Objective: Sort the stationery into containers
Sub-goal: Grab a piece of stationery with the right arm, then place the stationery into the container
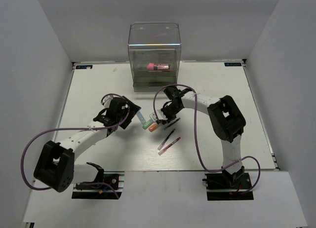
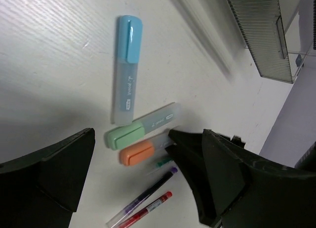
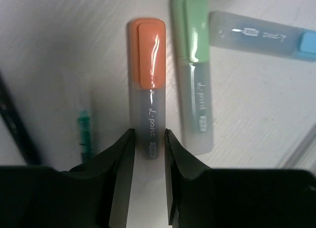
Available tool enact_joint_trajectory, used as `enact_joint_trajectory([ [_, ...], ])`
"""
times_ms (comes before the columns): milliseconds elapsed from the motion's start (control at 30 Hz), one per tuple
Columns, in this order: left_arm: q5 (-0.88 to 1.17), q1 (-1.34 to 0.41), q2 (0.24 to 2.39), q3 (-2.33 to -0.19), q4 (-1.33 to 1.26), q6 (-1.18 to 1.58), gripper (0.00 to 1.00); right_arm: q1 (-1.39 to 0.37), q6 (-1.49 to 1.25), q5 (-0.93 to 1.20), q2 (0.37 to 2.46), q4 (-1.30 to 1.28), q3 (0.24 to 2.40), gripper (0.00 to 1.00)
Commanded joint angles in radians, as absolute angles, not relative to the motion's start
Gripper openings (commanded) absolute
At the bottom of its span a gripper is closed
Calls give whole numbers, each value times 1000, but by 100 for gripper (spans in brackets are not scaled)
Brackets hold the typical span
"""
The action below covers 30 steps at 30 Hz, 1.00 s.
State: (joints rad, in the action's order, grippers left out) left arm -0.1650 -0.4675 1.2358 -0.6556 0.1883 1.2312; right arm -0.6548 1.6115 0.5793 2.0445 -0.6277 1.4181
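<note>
Squarely between the fingers of the right hand (image 3: 149, 134) lies the orange marker (image 3: 147, 90), flat on the tabletop (image 1: 98, 90). Its long axis runs straight out ahead of the hand, orange cap at the far end and grey barrel toward the wrist. The hand is drawn narrow. Its two pads sit against opposite flanks of the barrel, across its length, and appear to touch it on both sides. The marker has not left the surface.

Just beside one finger, parallel and almost touching the orange one, rests the green marker (image 3: 195, 65). The blue marker (image 3: 261, 34) lies farther out on that side, angled across the green one's cap end. Off the other finger lie a thin green-tipped pen (image 3: 85, 134) and, beyond it, a dark pen (image 3: 15, 124). A red pen (image 1: 169, 145) sits behind the hand, toward the arm bases.

The left hand (image 2: 131, 139) hangs over the same cluster with its fingers spread wide and nothing held. It is near, but the right hand is the one at the marker.

Well ahead of the right hand, at the far edge of the tabletop, stands the clear cabinet (image 1: 154, 45), a pink block (image 1: 158, 67) already inside. Judging by this, the lift should go straight up, since the green marker is close enough to be dragged along. Then the hand opens again, still near the other markers.
</note>
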Motion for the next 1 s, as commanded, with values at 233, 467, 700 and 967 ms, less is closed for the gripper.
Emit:
enact_joint_trajectory([
  [233,-77,-465,1499,-890,304,1223,98,-637,1374,537,1812,-566,1207,0],
  [467,-77,-465,1591,-946,353,1204,91,-582,1089,355,1675,-223,1222,0],
  [700,-107,-465,1652,-983,374,1172,89,-532,1074,252,1736,-109,1388,0],
  [967,-159,-465,1718,-1069,387,1129,82,-538,1190,163,1931,-115,1616,0],
])
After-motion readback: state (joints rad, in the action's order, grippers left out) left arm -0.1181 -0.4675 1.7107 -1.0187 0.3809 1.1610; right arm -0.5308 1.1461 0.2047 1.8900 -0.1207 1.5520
